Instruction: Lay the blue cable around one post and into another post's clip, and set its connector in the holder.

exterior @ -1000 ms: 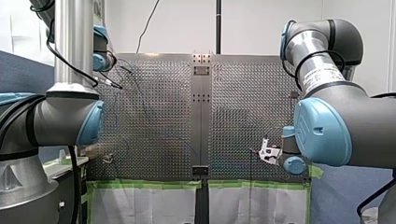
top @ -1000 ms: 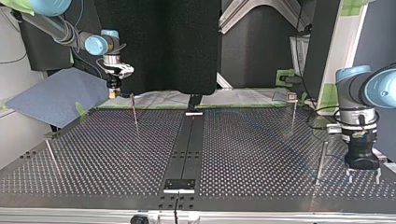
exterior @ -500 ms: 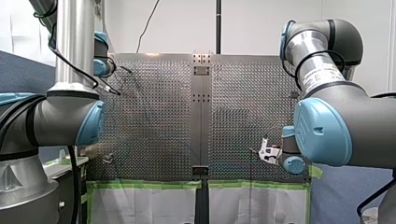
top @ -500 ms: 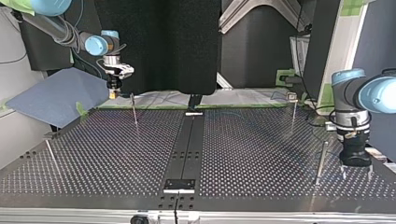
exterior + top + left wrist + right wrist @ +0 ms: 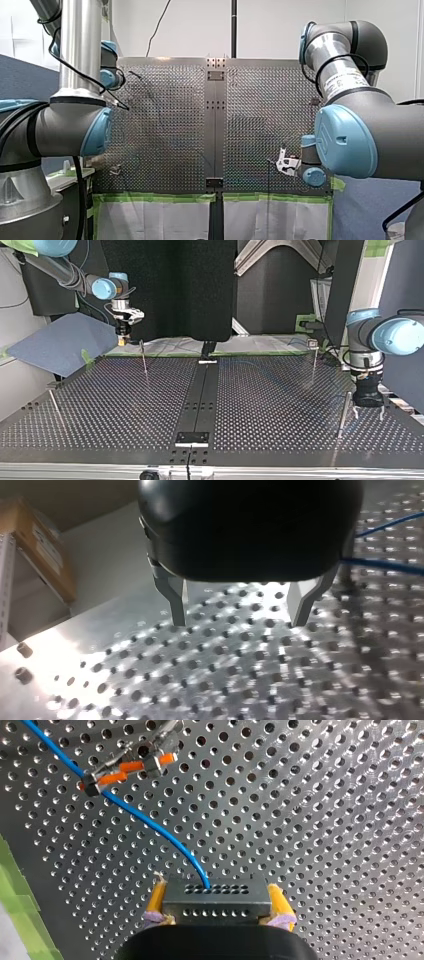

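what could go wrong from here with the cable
The right arm's jaws are shut on the connector, the blue cable running with little slack to the orange clip; pulling away could yank it free. The left arm's jaws hang open close beside a post and the cable; they might snag either.

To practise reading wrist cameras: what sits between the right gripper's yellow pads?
The dark connector of the blue cable, clamped; seen in the right wrist view.

perforated metal table [image 5: 325,820]: bare, semi-gloss, heavy glare. thin blue cable [image 5: 150,822]: smooth plastic jacket. black rectangular connector block [image 5: 216,901]: matt. my left gripper [image 5: 239,620]: glossy black housing, bare satin metal fingers [image 5: 176,597]. green tape strip [image 5: 155,198]: matt.
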Controlling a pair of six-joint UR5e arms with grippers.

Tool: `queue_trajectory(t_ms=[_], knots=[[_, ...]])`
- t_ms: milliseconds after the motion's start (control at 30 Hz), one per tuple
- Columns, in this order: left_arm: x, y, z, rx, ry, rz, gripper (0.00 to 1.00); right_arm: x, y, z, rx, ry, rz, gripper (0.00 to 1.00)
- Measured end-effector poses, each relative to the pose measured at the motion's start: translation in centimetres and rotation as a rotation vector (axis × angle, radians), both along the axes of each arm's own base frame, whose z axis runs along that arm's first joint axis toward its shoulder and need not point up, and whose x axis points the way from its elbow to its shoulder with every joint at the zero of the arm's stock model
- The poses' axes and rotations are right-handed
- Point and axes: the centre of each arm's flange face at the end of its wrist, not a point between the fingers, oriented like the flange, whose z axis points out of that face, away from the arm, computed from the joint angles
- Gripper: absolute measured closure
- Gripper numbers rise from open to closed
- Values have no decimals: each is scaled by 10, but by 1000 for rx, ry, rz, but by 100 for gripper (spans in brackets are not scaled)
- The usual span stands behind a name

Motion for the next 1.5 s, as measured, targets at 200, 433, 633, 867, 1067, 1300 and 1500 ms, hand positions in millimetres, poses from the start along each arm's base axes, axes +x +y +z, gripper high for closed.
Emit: queue_trajectory(t_ms=[200,433,633,867,1067,1300,1500], knots=[[-1,-13,-3,14,10,-22,0,2,1,0,4,1,4,75],[-4,-29,-12,-18,13,-85,0,4,3,-1,8,3,7,75],[-7,-33,-18,-69,15,-106,0,4,3,-1,9,3,7,75],[-11,-34,-25,-122,29,-112,0,4,3,-1,9,5,7,75],[-16,-34,-36,-162,37,-117,0,4,2,-1,7,4,7,75],[-18,-40,-36,-186,35,-152,0,4,2,0,6,4,7,75],[-22,-44,-42,-233,34,-180,0,4,2,-1,8,4,7,75]])
